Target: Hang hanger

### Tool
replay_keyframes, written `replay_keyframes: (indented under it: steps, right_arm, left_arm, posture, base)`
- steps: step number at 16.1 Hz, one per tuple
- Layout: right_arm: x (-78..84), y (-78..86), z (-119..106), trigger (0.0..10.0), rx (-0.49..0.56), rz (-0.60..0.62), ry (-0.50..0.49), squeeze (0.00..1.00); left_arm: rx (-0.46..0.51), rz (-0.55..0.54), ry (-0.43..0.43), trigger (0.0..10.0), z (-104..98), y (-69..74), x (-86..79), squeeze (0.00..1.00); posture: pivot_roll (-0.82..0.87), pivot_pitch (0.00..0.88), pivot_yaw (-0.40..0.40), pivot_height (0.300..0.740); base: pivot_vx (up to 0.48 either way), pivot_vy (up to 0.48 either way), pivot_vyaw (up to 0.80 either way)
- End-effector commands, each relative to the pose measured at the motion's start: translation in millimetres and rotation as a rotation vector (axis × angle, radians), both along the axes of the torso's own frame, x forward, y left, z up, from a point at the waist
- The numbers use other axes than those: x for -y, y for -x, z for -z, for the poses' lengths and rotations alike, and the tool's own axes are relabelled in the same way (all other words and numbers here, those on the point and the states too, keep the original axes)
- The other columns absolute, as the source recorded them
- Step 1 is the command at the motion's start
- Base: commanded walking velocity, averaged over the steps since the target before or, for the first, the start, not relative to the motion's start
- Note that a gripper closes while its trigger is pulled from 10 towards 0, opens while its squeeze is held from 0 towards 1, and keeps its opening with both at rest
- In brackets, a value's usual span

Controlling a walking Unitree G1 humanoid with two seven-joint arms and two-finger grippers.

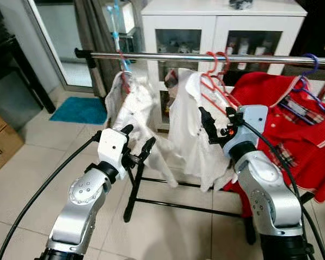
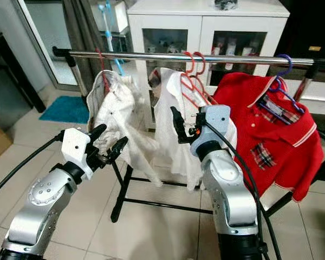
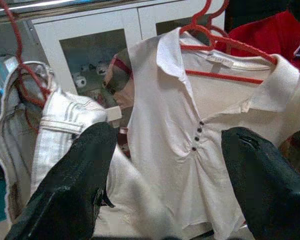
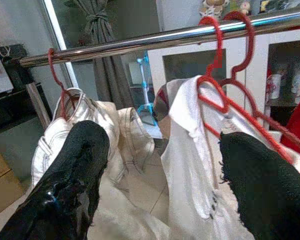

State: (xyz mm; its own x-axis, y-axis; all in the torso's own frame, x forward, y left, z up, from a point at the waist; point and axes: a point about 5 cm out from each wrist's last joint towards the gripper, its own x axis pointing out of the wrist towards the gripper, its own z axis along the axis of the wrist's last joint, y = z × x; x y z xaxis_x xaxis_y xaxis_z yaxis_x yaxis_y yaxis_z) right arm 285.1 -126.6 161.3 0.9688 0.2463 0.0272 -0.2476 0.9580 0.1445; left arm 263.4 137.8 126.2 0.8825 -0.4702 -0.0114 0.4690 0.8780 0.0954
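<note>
Fingers of both grippers are spread apart with nothing held between them: the left gripper (image 1: 137, 142) is raised before the drying rack at the pale garment, and the right gripper (image 1: 216, 125) is raised at the white shirt, just below the rail. A white cabinet (image 1: 222, 21) with glass doors is seen behind the rack, and a blue mat (image 1: 80, 110) is laid on the tiled floor (image 1: 38, 162) to the left. A chrome rail (image 1: 206, 57) is stretched across the scene on a black stand (image 1: 132, 192). A red polo shirt (image 1: 292, 135) is hung at the right on a purple hanger (image 1: 310, 81). At the middle, a white shirt (image 1: 192, 130) is carried on a red hanger (image 1: 215, 81), whose hook is set over the rail beside a second red hook. At the left, a crumpled pale garment (image 1: 132, 108) is hung from another red hanger (image 4: 55, 80).
</note>
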Motion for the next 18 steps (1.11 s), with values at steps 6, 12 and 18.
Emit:
replay_keyframes:
  steps: [6,12,18]
  right_arm:
    - [-1.7,1.2,5,10.0,-0.024,0.006,0.017,0.0]
    - [-6.3,0.4,8,10.0,-0.025,-0.04,0.021,0.0]
    - [2.0,2.5,14,10.0,-0.049,0.031,0.059,0.0]
  left_arm:
    - [0.003,-0.006,-0.016,10.0,1,-2.6,-0.7,0.0]
    - [0.001,-0.013,-0.019,10.0,3,1.6,-2.7,0.0]
    - [0.001,-0.005,-0.016,10.0,2,-1.4,-2.2,0.0]
  posture:
    - [-0.07,0.0,0.077,0.74]
    - [-0.06,0.0,0.071,0.74]
    - [-0.07,0.0,0.079,0.74]
  base:
    - [0.0,-0.139,0.0]
    - [0.0,-0.284,0.0]
    - [0.0,-0.204,0.0]
